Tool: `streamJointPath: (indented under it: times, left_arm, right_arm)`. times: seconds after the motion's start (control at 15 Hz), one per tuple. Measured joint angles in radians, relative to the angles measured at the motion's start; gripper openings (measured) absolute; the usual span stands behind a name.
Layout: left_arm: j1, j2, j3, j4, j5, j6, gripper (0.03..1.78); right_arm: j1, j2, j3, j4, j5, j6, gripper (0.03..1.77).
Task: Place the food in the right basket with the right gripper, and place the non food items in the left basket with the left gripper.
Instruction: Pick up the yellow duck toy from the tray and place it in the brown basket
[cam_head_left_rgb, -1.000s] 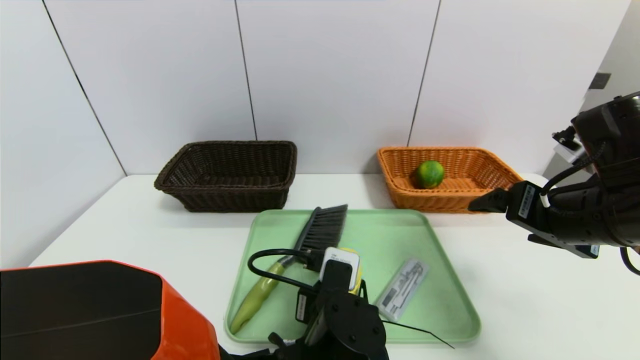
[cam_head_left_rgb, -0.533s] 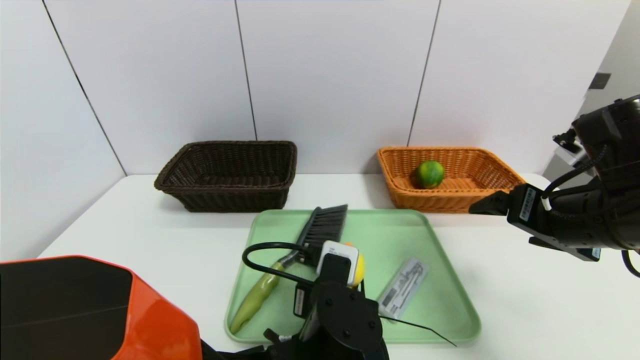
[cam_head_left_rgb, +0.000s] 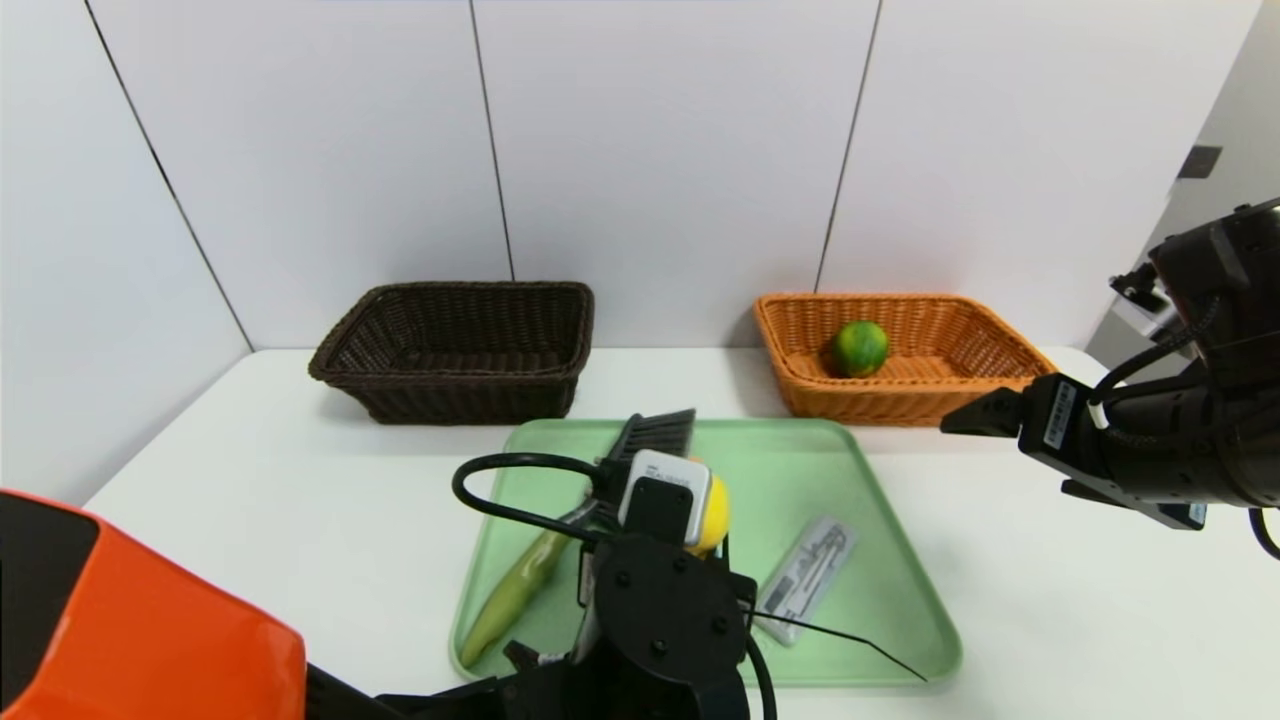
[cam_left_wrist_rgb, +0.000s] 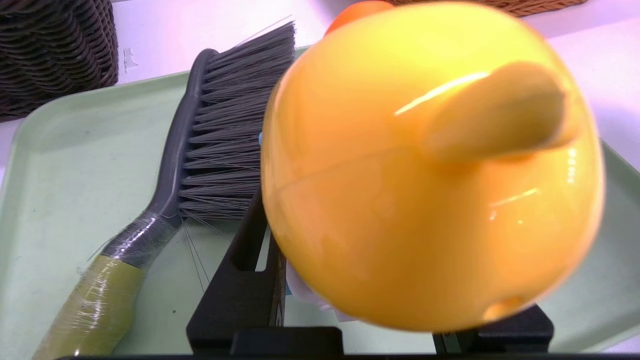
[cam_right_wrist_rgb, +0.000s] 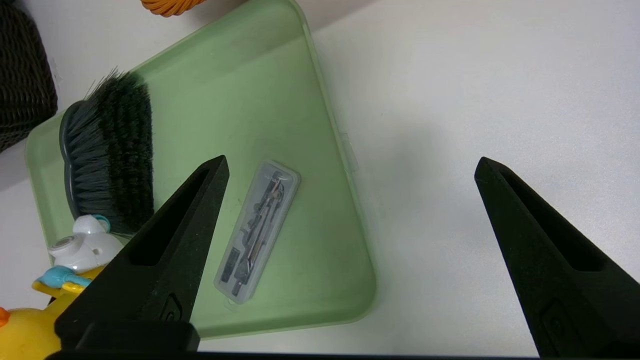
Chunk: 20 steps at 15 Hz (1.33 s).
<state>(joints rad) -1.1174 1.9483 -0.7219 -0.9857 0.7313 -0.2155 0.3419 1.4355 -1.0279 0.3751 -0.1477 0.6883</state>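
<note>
Head view scene: white table (cam_head_left_rgb: 300, 480) with a pale green plastic tray (cam_head_left_rgb: 880, 620) near the front, two wicker baskets behind it by the wall.
Left gripper: (cam_left_wrist_rgb: 360, 320) over the near part of the tray, pointing roughly level and forward, black fingers (cam_left_wrist_rgb: 240, 280) clamped on the glossy yellow duck-like toy figure (cam_left_wrist_rgb: 430, 170); in the head view the gripper is at (cam_head_left_rgb: 690, 515).
Toy: (cam_head_left_rgb: 712, 516) clear of the tray floor, held up; its white and blue base (cam_right_wrist_rgb: 82, 247) shows in the right wrist view beside the brush bristles; orange bit at the top edge.
Brush: grey-bristled hand brush with a yellow-green handle (cam_head_left_rgb: 530, 580) lies flat on the tray's left half, bristle end (cam_left_wrist_rgb: 230, 135) toward the baskets, handle toward the robot; just beside the held toy.
Case: flat grey translucent rectangular case (cam_head_left_rgb: 808, 578) lies flat on the tray's right half, apart from the brush; also at (cam_right_wrist_rgb: 257, 230).
Left basket: dark brown rectangular woven wicker basket (cam_head_left_rgb: 455, 350), behind the tray's left corner.
Right basket: orange-tan woven wicker basket with flared sides (cam_head_left_rgb: 900, 355), behind the tray's right corner.
Food: round glossy green lime (cam_head_left_rgb: 858, 348) sits inside the orange-tan basket, left of its middle.
Right gripper: (cam_right_wrist_rgb: 350, 170) hangs above the bare table right of the tray, near the orange basket's front, tilted downward, fingers spread wide, holding nothing; seen at (cam_head_left_rgb: 985, 412).
</note>
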Motion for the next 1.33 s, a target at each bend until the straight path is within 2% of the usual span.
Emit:
streamJointPath:
  times: [0.53,0.8,1.0,1.33]
  left_arm:
    - [-0.001,-0.07,-0.004,0.004,-0.006,0.042,0.75]
    - [0.029,-0.157,-0.036,0.048,-0.048,0.096,0.75]
    - [0.138,-0.235,-0.109,0.184,-0.127,0.099,0.75]
    - [0.459,-0.319,-0.352,0.524,-0.352,0.098,0.75]
  right_arm:
    - [-0.006,0.001,0.003,0.0,0.013,0.0,1.7]
    - [-0.019,0.001,0.014,-0.001,0.025,0.0,1.7]
    - [-0.029,0.001,0.012,-0.003,0.032,-0.006,1.7]
    - [-0.031,0.001,0.01,-0.002,0.035,-0.009,1.7]
